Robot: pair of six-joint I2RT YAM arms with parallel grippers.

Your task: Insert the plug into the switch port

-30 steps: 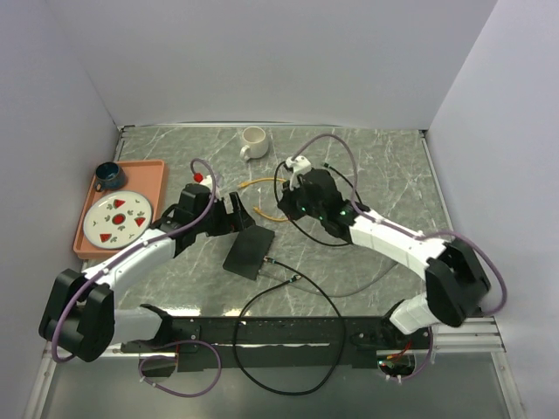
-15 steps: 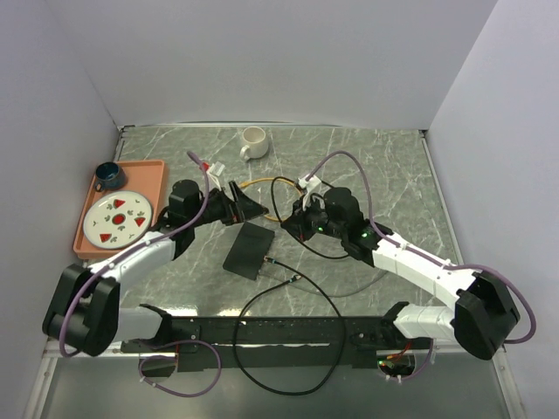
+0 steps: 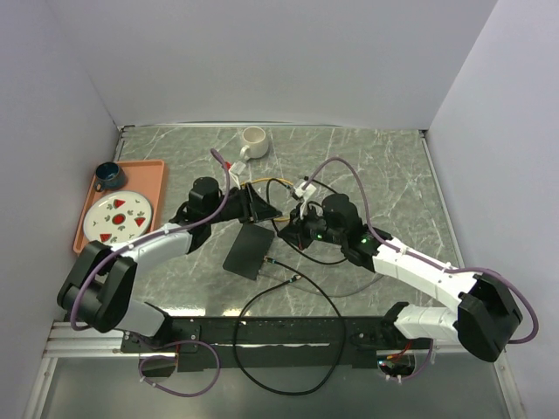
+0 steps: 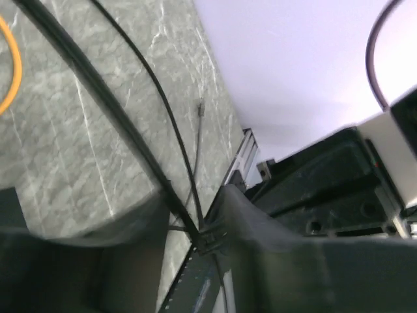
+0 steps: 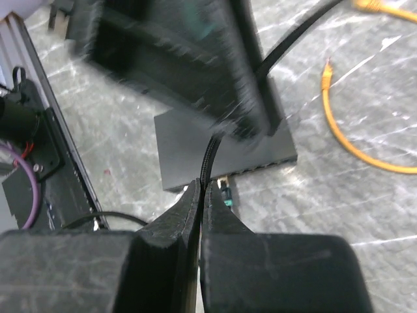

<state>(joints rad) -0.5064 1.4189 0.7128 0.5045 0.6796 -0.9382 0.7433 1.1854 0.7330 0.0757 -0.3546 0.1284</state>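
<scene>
White walls closed in a grey-green marbled worktop (image 3: 393,175), seen from above with two white-and-black robot arms reaching in from the near edge. At the far left sat an orange tray (image 3: 131,164) holding a plate (image 3: 118,218) painted with watermelon slices and a dark blue cup (image 3: 108,175). A white mug (image 3: 253,141) stood near the far wall.

Near the middle of the worktop a flat black box (image 3: 249,250) lay at a slant. The switch port could not be picked out along its narrow edge. A small plug (image 5: 225,194) with a green band was plugged into the box's right edge.

The left gripper (image 3: 260,206) hung just beyond the far edge of the box. In its wrist view a black cable (image 4: 117,111) ran down into the gap between its fingers (image 4: 260,222), but it could not be told whether they clamped it.

The right gripper (image 3: 293,232) was just right of the box, close to the left one. Its fingers (image 5: 221,228) were pressed together, pinching the black cable. An orange cable (image 5: 374,164) curved across the worktop beyond the far edge of the box.
</scene>
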